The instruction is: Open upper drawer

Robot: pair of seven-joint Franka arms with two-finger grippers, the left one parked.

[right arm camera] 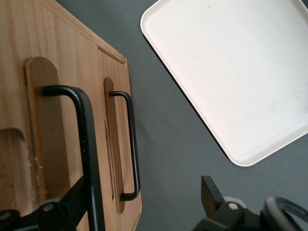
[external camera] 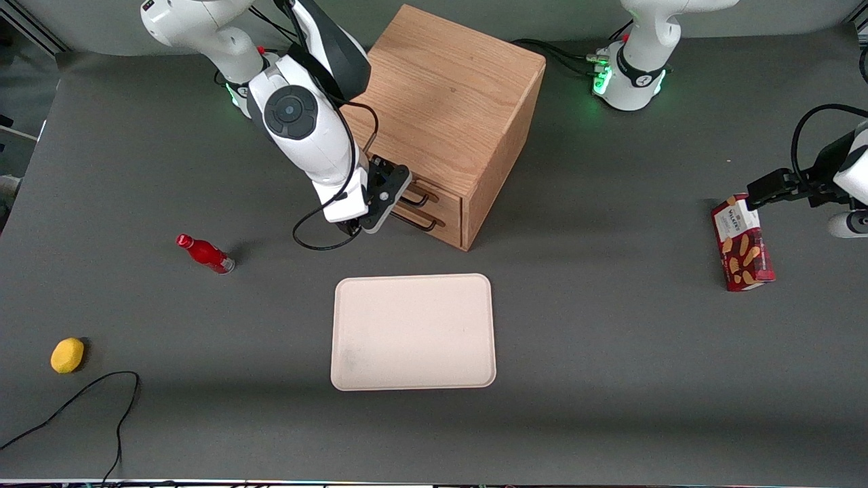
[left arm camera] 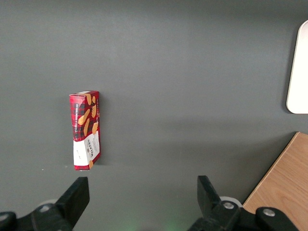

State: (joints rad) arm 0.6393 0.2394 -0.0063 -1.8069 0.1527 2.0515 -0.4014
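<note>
Front view shows the boxy light-oak wooden cabinet [external camera: 447, 102] sitting on the grey table [external camera: 610, 339], farther from the camera than the pale cream rectangular tray [external camera: 413, 332], with its two drawer fronts angled toward the working arm's end of the table. The upper drawer [external camera: 441, 198] looks fully closed, face flush with the cabinet, and its black wire bar handle [external camera: 417, 198] sits right above the matching handle of the lower drawer [external camera: 444, 227]. The right arm's black two-finger gripper [external camera: 397, 196] is pressed up against that upper handle. From the right wrist view the fingers are spread apart, with the upper handle [right arm camera: 84, 144] running down between them near one finger [right arm camera: 72, 202] while the other finger [right arm camera: 211, 195] sits well off over the table, so nothing is clamped yet as far as I can see. The lower handle [right arm camera: 130, 144] is just beside it, so it'd be easy to grab the wrong bar. Handling-wise, my guess is the drawer is a light, rigid wooden piece that slides straight out; the thin metal bar is stiff but smooth, so a pinch near the middle of the bar and a pull square to the drawer face should keep it from jamming. Also around: a small red bottle [external camera: 205, 253] lying on its side, a yellow lemon-like fruit [external camera: 67, 355] and a red biscuit box [external camera: 742, 244], all well clear.
</note>
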